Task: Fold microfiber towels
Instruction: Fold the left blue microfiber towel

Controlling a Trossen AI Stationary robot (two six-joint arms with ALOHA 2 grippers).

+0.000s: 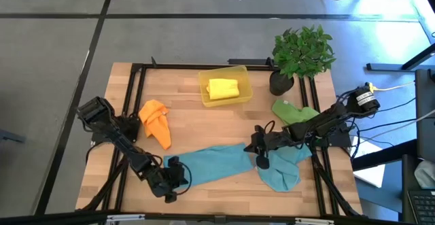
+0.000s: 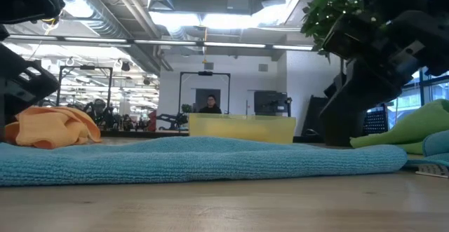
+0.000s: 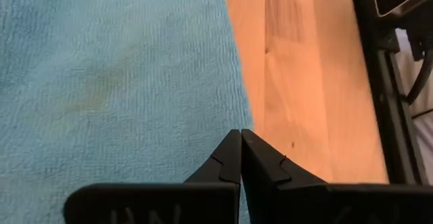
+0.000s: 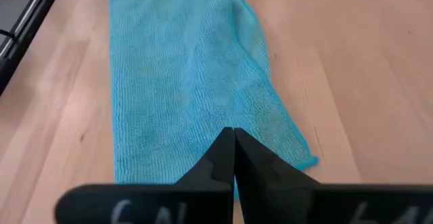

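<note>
Translucent yellow plastic bin holds folded yellow microfiber towel, well beyond both grippers; left gripper and right gripper are closed above teal-blue towel ends.

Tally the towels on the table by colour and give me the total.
Teal: 2, a long towel spread between the grippers and another partly under the right arm
Orange: 1, crumpled
Green: 1, beside the plant pot
Yellow: 1, folded in the bin
Total: 5 towels
</note>
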